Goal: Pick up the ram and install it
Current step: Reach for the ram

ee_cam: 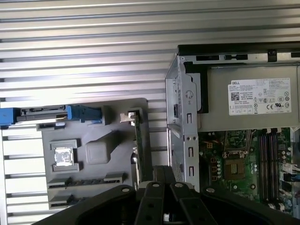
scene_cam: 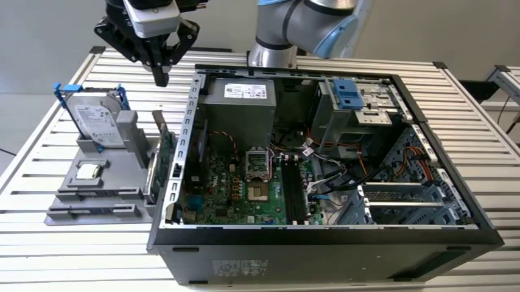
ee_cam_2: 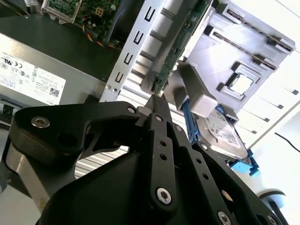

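nearest in the exterior view stood the open computer case [scene_cam: 325, 243], lying on its side on the slatted metal table [scene_cam: 81, 258] with its motherboard [scene_cam: 235, 188] facing up. beside the case, on the exterior view's left, a grey holder [scene_cam: 122, 196] sat on the table. a small square chip [scene_cam: 87, 172] lay in the holder's middle, and a green card [scene_cam: 167, 163] stood on edge along the side next to the case wall.

at the holder's near end, the ram stood on its long edge. it showed as two thin dark strips, seated in the holder and touched by nothing. a hard drive [scene_cam: 94, 118] with blue brackets stood upright at the holder's far end.

the gripper [scene_cam: 162, 79] hung in the air above the holder, apart from the ram, and pointed straight down with its wrist block upright over it. in the second wrist view its fingers [ee_cam_2: 158, 112] met at the tips, pressed together on nothing, with the black links folded in behind them.

farthest back, the arm [scene_cam: 305, 24] rose with its silver and blue joints behind the case's far wall, past the power supply [scene_cam: 240, 100].
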You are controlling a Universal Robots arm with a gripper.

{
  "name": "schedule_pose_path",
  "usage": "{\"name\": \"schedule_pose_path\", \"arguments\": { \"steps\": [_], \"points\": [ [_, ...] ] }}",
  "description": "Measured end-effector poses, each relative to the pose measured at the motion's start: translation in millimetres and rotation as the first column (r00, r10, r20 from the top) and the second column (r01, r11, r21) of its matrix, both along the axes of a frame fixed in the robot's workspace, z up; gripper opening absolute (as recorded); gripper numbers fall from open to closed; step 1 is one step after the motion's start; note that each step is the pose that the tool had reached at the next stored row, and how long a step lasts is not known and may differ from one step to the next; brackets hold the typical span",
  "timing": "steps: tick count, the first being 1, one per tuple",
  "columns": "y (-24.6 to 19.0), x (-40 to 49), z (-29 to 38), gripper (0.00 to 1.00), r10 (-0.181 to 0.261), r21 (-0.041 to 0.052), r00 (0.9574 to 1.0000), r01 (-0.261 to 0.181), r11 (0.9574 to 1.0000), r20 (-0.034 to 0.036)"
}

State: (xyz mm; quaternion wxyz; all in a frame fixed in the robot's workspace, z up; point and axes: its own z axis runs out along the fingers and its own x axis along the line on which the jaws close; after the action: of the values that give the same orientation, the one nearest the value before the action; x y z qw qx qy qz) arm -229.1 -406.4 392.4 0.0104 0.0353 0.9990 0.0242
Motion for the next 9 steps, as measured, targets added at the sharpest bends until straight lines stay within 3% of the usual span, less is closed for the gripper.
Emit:
{"name": "schedule_pose_path", "arguments": {
  "steps": [9],
  "points": [
    [-0.7,-10.5,0.0,0.0,0.0,0.0,1.0,0.0,1.0,0.0]
  ]
}}
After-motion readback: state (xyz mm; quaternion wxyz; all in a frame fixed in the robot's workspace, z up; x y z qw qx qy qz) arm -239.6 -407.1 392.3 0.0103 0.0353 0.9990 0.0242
